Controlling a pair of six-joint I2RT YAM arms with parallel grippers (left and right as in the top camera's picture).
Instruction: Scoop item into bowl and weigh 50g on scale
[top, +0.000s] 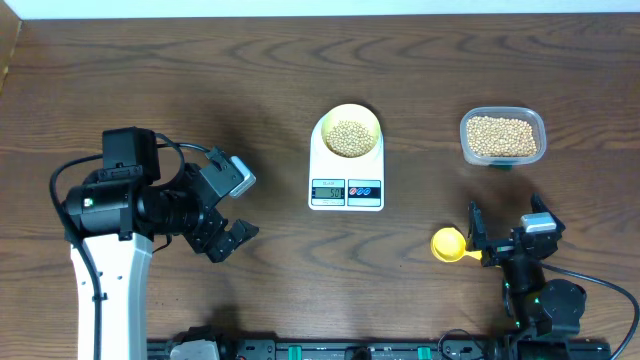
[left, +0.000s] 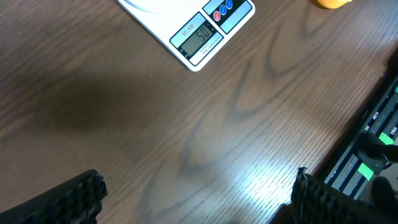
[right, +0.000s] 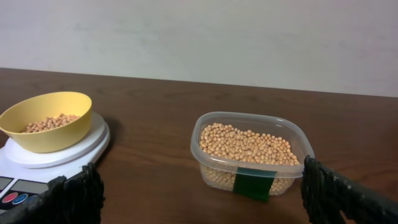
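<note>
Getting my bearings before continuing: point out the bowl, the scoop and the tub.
bowl (right: 53, 138), right wrist view, on its outer wall.
scoop (top: 447, 244), overhead view, on its round cup.
tub (right: 254, 184), right wrist view, on its green front label.

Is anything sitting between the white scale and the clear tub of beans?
No. In the overhead view only bare wooden table lies between the scale and the tub; the right wrist view shows the same.

The display (left: 200, 38) on the scale (left: 163, 22) shows digits too blurred to read.
</note>
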